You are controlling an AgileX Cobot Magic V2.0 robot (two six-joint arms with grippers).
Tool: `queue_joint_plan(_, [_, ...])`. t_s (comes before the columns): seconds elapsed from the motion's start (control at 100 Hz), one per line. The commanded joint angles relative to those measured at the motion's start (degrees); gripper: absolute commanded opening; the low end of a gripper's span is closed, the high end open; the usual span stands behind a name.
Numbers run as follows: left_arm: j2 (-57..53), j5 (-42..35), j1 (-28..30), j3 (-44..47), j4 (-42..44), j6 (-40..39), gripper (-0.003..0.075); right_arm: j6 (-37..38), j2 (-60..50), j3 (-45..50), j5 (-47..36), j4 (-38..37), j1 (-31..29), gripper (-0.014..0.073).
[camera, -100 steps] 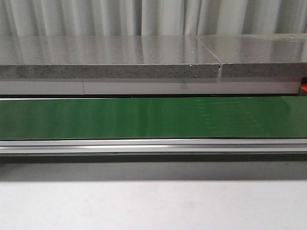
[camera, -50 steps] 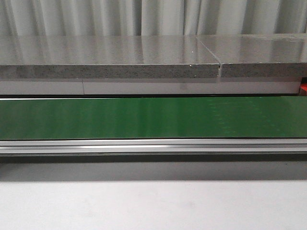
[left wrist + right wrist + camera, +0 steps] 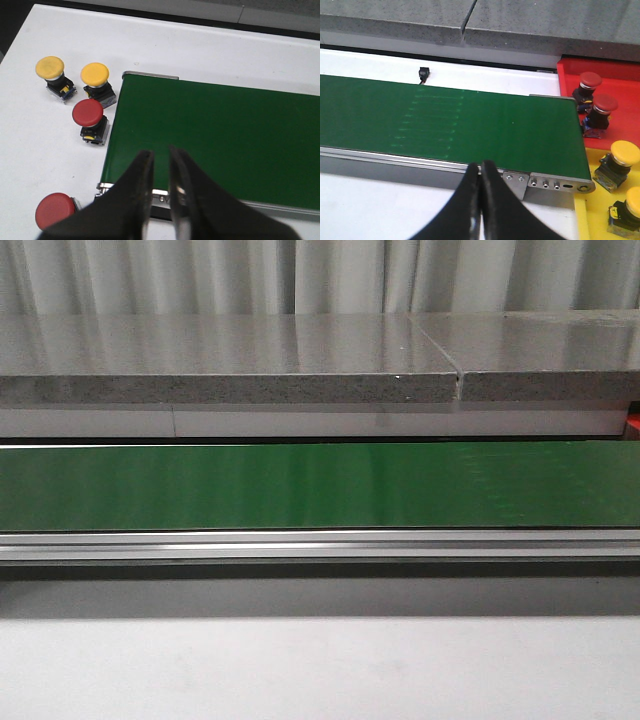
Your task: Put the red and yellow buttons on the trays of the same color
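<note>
In the left wrist view, two yellow buttons [image 3: 50, 67] [image 3: 95, 74] and a red button [image 3: 88, 112] stand on the white table beside the end of the green belt [image 3: 225, 125]. Another red button [image 3: 55, 210] sits nearer my left gripper [image 3: 161, 152], which hangs over the belt's edge, open by a narrow gap and holding nothing. In the right wrist view, the red tray [image 3: 620, 80] holds two red buttons [image 3: 590, 80] [image 3: 605, 104]. The yellow tray [image 3: 592, 210] holds two yellow buttons [image 3: 625, 152] [image 3: 635, 202]. My right gripper [image 3: 480, 167] is shut and empty near the belt's rail.
The green conveyor belt [image 3: 320, 485] runs across the front view with a metal rail [image 3: 320, 545] in front and a grey stone shelf [image 3: 230, 360] behind. A small black sensor [image 3: 423, 73] sits beyond the belt. Neither arm appears in the front view.
</note>
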Motion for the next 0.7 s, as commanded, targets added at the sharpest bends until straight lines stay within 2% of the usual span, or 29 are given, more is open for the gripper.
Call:
queue_joint_plan(0.0, [2.39, -4.50, 0.35, -3.61, -0.12, -0.83, 0.0327, -0.52, 0.65, -1.32, -4.02, -0.39, 0.23, -0.0066])
queue_joint_plan(0.06, [3.80, -5.82, 0.35, -4.41, 2.13, -0.83, 0.0465, -0.52, 0.65, -1.32, -4.02, -0.39, 0.23, -0.0066])
queue_joint_plan(0.13, [5.38, -6.15, 0.35, -4.91, 6.08, -0.83, 0.0533, -0.52, 0.65, -1.32, -4.02, -0.39, 0.23, -0.0066])
queue_joint_plan(0.18, [6.51, -7.46, 0.35, -4.91, 9.05, -0.83, 0.0533, -0.52, 0.65, -1.32, -4.02, -0.39, 0.23, -0.0066])
queue_joint_plan(0.34, [8.89, -8.14, 0.35, -5.39, 9.56, -1.43, 0.0533, -0.52, 0.65, -1.32, -4.02, -0.39, 0.23, -0.0066])
queue_joint_plan(0.47, [11.24, -6.90, 0.35, -7.62, 9.56, -8.27, 0.0533, -0.52, 0.65, -1.32, -4.02, -0.39, 0.23, -0.0066])
queue_joint_plan(0.59, [14.71, -3.26, 1.67, -11.61, 9.56, -13.26, 0.0533, -0.52, 0.65, -1.32, -4.02, -0.39, 0.23, -0.0066])
queue_joint_plan(0.69, [18.33, 2.55, 4.34, -16.08, 9.33, -14.24, 0.0533, -0.52, 0.65, -1.32, -4.02, -0.39, 0.23, -0.0066])
